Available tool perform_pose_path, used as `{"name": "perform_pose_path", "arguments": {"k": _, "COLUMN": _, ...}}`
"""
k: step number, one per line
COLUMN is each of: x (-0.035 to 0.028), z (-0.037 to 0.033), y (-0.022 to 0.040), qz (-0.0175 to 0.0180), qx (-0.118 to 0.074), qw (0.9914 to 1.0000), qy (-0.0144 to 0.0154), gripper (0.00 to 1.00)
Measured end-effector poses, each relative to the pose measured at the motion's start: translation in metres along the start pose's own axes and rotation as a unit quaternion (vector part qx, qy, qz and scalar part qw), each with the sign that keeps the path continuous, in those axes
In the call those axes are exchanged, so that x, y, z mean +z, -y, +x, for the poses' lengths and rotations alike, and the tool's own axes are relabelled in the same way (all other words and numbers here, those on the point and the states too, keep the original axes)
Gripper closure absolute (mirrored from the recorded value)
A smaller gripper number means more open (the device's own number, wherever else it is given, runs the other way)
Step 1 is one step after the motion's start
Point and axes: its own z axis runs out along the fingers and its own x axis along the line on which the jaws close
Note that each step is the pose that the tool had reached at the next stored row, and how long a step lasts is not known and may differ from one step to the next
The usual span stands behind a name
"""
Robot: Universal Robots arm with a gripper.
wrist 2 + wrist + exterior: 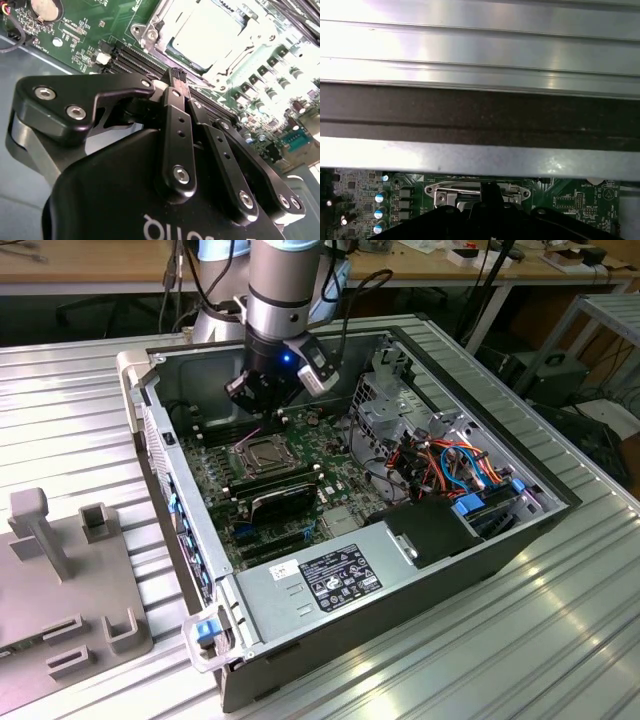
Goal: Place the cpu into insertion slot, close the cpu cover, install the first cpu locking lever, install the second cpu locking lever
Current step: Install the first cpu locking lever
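the arm hangs over the open computer case (420, 630) on the ribbed metal tabletop (560, 640). its gripper (258, 402) is low over the green board (215, 485), just beside the insertion slot (236, 462) on the side toward the case's far wall. in the second wrist view the fingers (176, 125) are drawn together to one black tip, with nothing visible between them, and they hover over the long black memory slots (132, 56) without clearly touching anything. past that tip the cpu (210, 30) lies in the slot, silvery top up. the cpu cover (159, 44) lies down around it like a frame. in the first wrist view the same tip stands in front of the cover's bright rim.
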Motion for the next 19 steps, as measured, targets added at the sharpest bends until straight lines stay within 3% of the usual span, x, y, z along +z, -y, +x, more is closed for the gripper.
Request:
{"name": "perform_pose_path", "arguments": {"k": 2, "x": 0.006, "z": -0.0013, "y": 0.0003, "qz": 0.0, "qx": 0.0, "qw": 1.0, "qy": 0.0, "gripper": 0.89}}
{"name": "perform_pose_path", "arguments": {"k": 19, "x": 0.0161, "z": -0.0082, "y": 0.0007, "qz": 0.0, "qx": 0.0, "qw": 1.0, "qy": 0.0, "gripper": 0.89}}
